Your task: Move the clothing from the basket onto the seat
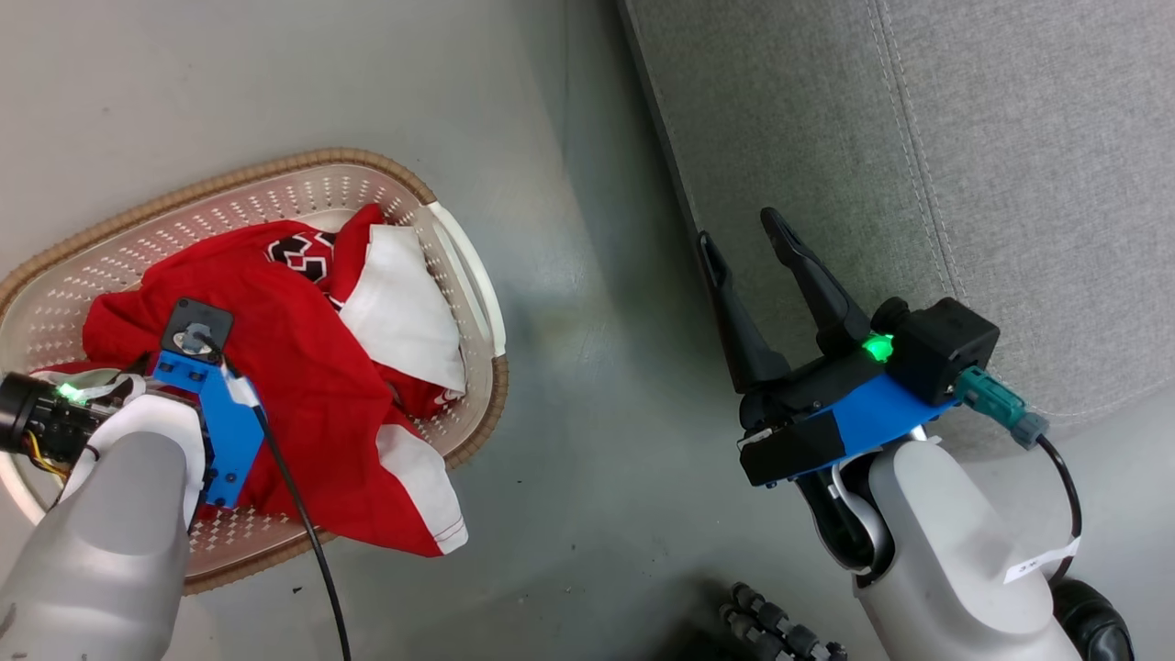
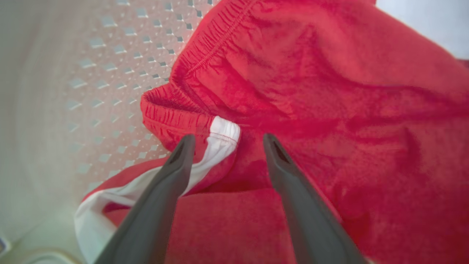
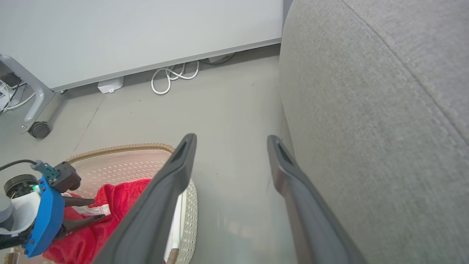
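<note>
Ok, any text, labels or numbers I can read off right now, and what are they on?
Nothing reads clearly.
Black-and-white print on the clothing: creased, not legible.
White tag on the right forearm: dark marks, too small to read.

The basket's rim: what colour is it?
Brown and woven-looking, that rim; best in the head view.

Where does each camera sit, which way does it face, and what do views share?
Head: on the head, facing down at the floor; basket with clothing left, seat right; left forearm, open right tool.
Left wrist: on the left arm, facing down onto the clothing in the basket; open left tool.
Right wrist: on the right arm, facing along the floor beside the seat; own tool, plus left tool.
Shared: all three show basket and clothing.
</note>
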Motion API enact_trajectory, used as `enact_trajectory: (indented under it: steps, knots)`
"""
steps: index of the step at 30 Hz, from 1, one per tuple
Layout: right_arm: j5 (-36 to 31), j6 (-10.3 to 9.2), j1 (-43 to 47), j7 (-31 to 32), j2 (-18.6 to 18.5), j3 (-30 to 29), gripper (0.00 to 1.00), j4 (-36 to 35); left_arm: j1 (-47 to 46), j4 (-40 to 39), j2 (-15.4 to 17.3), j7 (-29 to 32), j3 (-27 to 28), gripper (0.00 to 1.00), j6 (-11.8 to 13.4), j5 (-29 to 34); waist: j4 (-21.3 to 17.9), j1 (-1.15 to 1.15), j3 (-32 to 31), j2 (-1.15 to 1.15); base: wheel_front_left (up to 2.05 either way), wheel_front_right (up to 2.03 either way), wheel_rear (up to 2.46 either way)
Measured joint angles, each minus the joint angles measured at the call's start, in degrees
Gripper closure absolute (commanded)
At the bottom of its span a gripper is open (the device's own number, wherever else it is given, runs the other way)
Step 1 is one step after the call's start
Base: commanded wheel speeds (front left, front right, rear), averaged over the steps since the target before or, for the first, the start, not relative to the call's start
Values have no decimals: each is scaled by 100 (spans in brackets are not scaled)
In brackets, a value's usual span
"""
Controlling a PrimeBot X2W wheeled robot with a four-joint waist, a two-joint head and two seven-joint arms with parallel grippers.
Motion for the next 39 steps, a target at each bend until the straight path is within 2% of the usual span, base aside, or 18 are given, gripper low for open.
enact_trajectory:
  steps: [16,17,18,19,21,22,23,39]
  knots:
    - [54,0,-76,0,1,135,0,-32,-319,152,209,756,-701,0,-44,509,-46,0,270,0,0,0,0]
    - [62,0,-76,0,1,137,0,-33,-328,151,218,783,-728,12,-47,516,-49,0,284,0,0,0,0]
    - [66,0,-76,0,1,137,0,-36,-337,146,222,800,-747,40,-48,524,-51,0,297,0,0,0,0]
    - [67,0,-77,0,1,137,0,-37,-353,141,229,806,-784,56,-56,535,-52,0,309,0,0,0,0]
    - [70,0,-80,0,1,140,0,-38,-385,129,246,854,-844,71,-65,560,-54,0,325,0,0,0,0]
    - [81,0,-85,0,1,143,0,-37,-398,121,259,866,-870,90,-73,577,-56,0,330,0,0,0,0]
    - [77,0,-98,0,1,145,0,-37,-409,119,271,906,-888,100,-74,587,-60,0,334,0,0,0,0]
    - [38,0,-130,0,1,99,0,-63,-436,52,320,873,-995,100,-157,396,-25,0,298,0,0,0,0]
